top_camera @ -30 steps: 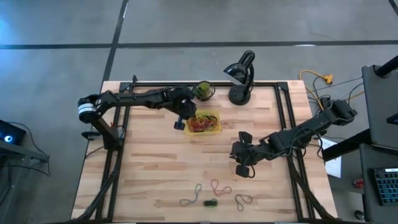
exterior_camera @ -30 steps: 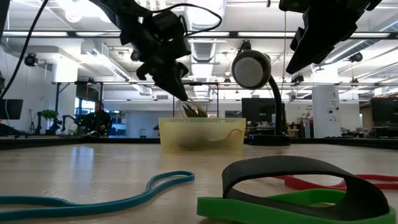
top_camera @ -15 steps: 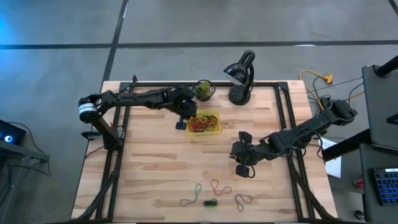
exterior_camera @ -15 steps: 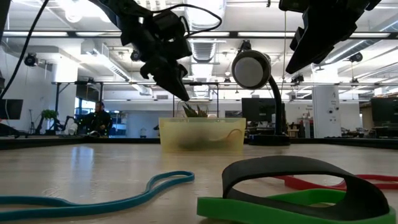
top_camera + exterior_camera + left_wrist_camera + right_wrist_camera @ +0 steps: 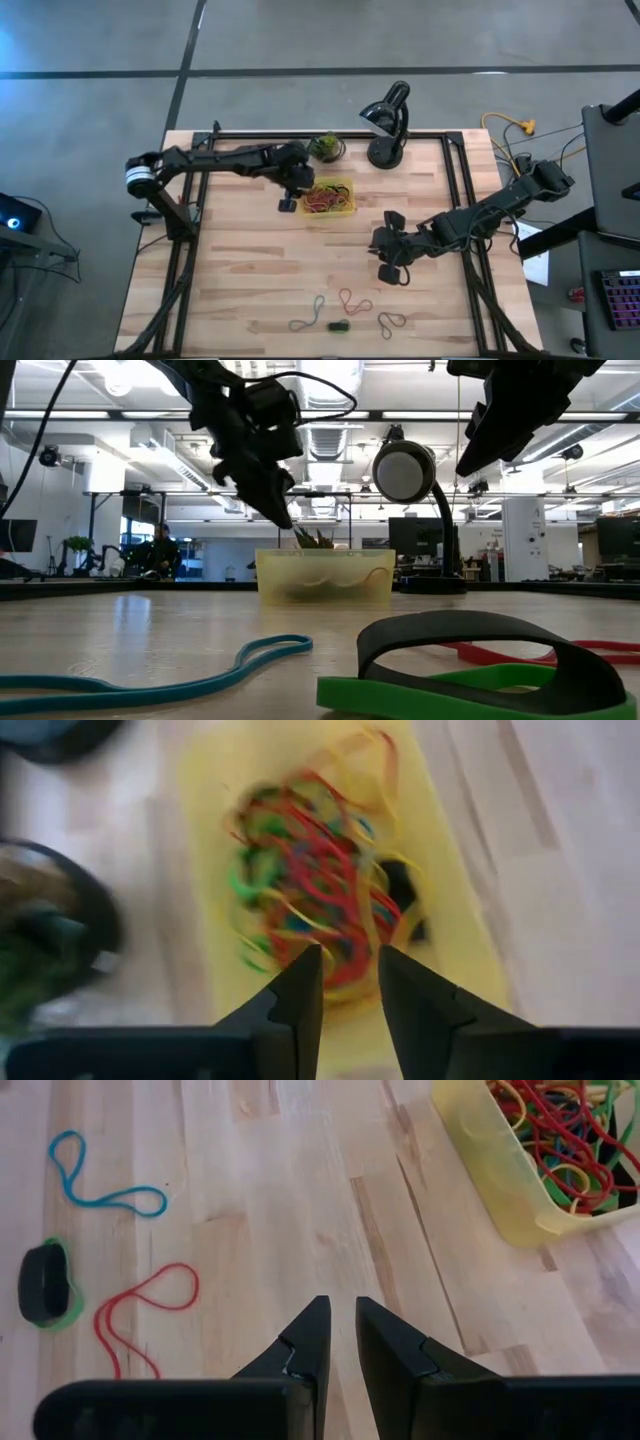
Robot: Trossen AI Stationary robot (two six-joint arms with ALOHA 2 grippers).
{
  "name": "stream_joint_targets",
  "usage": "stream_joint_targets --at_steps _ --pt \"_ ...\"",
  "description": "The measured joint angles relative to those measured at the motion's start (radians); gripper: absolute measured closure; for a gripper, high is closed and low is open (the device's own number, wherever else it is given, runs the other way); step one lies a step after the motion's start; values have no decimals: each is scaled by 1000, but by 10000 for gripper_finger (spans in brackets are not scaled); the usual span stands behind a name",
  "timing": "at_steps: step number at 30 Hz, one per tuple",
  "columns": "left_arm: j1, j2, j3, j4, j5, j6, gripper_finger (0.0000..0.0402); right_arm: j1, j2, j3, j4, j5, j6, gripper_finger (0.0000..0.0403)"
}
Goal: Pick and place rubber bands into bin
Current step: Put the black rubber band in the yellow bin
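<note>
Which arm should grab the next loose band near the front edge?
Right. The right gripper hovers empty, nearer the loose rubber bands; the left gripper hangs over the bin, far from them.

The bin is a shallow, translucent-yellow rectangular tray with rounded corners, resting flat on the counter toward its far edge. It contains a tangled heap of rubber bands in red, green, yellow and some blue, with one dark item among them that is probably a band, though blur leaves this uncertain.

Loose bands lie well apart from the bin near the counter's front edge: a blue loop, a red loop, and a wide dark band lying on a green one, all on the counter.
</note>
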Motion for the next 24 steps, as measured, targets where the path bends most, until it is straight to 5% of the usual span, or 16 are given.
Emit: stream_joint_targets --at_steps 10,14,20,24 --pt "-223 -61 0 -191 -2 -72 318 13 46 -3 138 -40 -55 355" --pt "-368 -79 0 -223 -12 -90 318 21 128 -3 255 -204 -176 355" --pt "-565 -115 -1 -288 -156 -205 318 20 294 2 459 -325 -231 355" --pt "-680 -138 -1 -380 -272 -346 318 13 381 76 312 -348 -123 355"
